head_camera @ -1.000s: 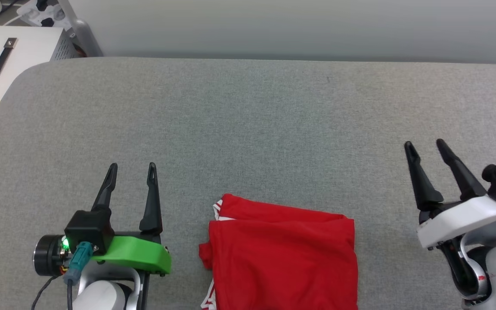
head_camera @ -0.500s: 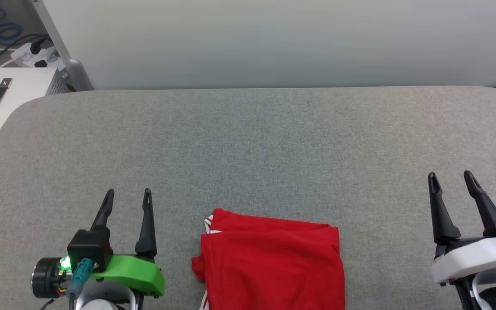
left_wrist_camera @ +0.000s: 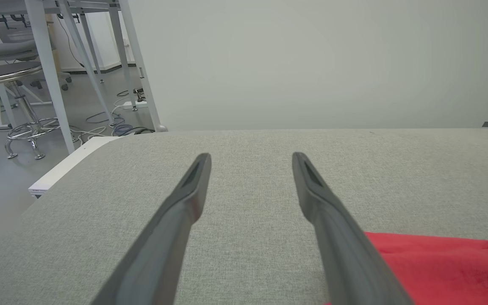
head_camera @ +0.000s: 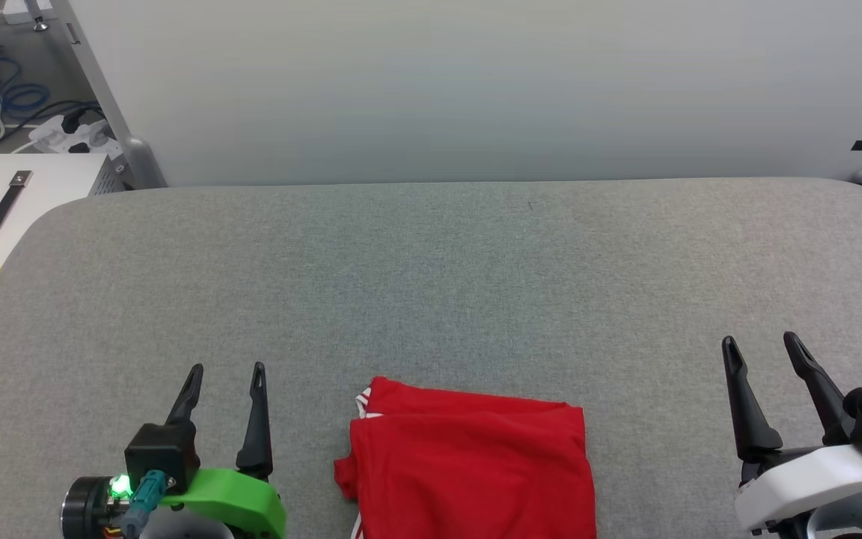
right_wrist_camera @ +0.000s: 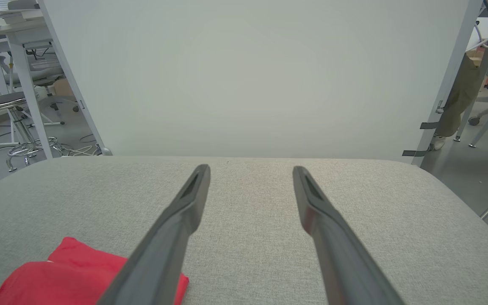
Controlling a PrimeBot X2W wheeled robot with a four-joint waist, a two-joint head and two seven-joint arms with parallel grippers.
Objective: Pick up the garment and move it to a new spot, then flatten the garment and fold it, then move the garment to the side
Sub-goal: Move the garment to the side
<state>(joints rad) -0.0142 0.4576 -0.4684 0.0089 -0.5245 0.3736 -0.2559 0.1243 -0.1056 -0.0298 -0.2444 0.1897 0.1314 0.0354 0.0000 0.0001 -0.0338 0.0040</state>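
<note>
The garment [head_camera: 468, 468] lies folded at the near edge of the grey padded table [head_camera: 431, 284], touching neither gripper. The left gripper [head_camera: 227, 367] stands near its left and the right gripper [head_camera: 760, 338] well to its right, both with fingers apart and holding nothing.

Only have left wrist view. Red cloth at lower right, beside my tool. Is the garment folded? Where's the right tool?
Observer: Folded: head view shows the garment as a compact rectangle, white trim at its far-left corner.
Operator: Right tool?
Observer: The right tool is open, clear of the garment, off to its right above the table.
Operator: Anyone nearby?
Observer: Right wrist view shows a person's leg beyond the table's far-right corner.
</note>
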